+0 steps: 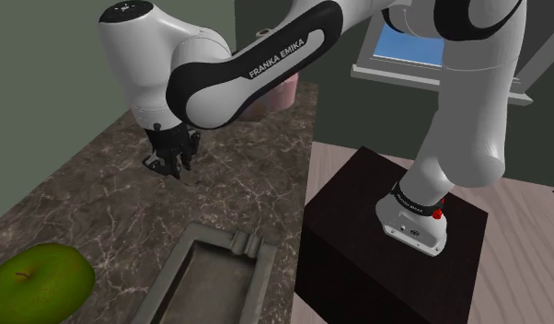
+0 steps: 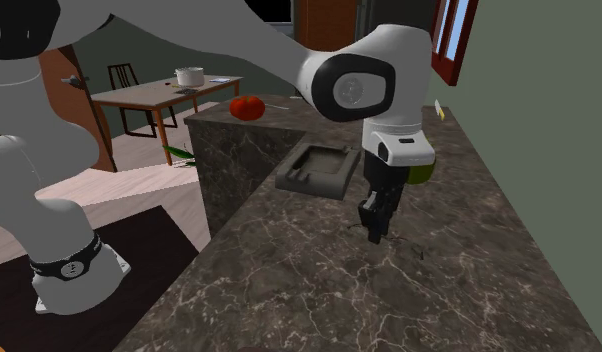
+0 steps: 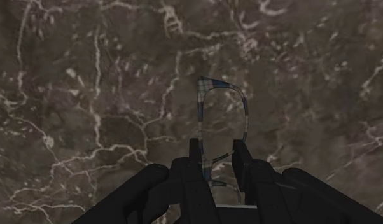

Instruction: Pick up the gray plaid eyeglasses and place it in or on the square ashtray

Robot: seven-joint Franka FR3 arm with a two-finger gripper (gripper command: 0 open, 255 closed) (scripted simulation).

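Wrist view: eyeglasses (image 3: 202, 105) partly behind pincer (image 3: 217, 149)

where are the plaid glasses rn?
In the wrist view, the eyeglasses show against the marble counter right at the gripper, apart from the ashtray.

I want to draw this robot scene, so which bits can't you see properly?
1. Eyeglasses: in the wrist view, the gripper hides their near end.
2. Square ashtray: in the shoulder view, the bottom edge cuts off its near part.
3. Green apple: in the shoulder view, it is cut off by the lower left corner.
4. Pink thing: in the shoulder view, it is mostly behind the arm, so I cannot tell what it is.
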